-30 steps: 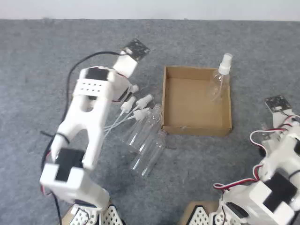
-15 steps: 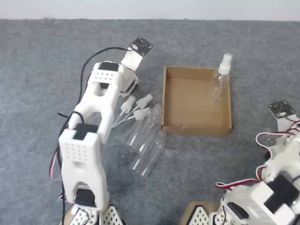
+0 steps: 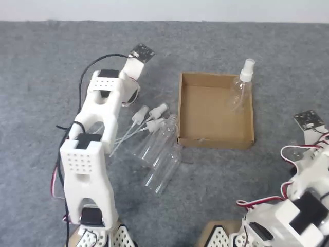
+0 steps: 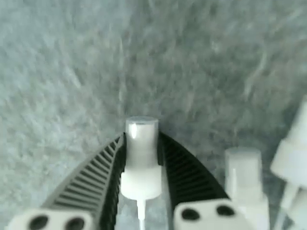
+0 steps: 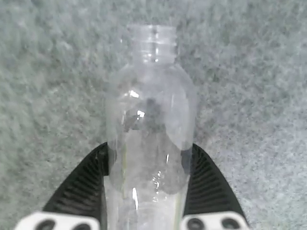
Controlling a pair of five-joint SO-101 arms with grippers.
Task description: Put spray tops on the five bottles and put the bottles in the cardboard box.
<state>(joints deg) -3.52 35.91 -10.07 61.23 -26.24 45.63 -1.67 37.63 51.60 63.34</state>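
Observation:
My left gripper (image 4: 141, 138) is shut on a white spray top (image 4: 141, 163), held just above the grey carpet. Two more spray tops (image 4: 244, 175) lie close beside it. In the high view the left arm (image 3: 103, 103) stretches toward the far left of the loose spray tops (image 3: 149, 117). Two uncapped clear bottles (image 3: 160, 149) lie next to the cardboard box (image 3: 180, 110). A capped bottle (image 3: 240, 90) leans in the box's far right corner. My right gripper (image 5: 148, 147) is shut on an uncapped clear bottle (image 5: 149, 100) over the carpet at the right.
The right arm (image 3: 306, 180) sits at the near right, clear of the box. Grey carpet (image 3: 41, 77) covers the whole table. The left arm's black cable (image 3: 82, 85) loops to its left.
The left arm has stretched out toward the far side and then shifted a little left, near the spray tops. The right arm drew slightly to the right.

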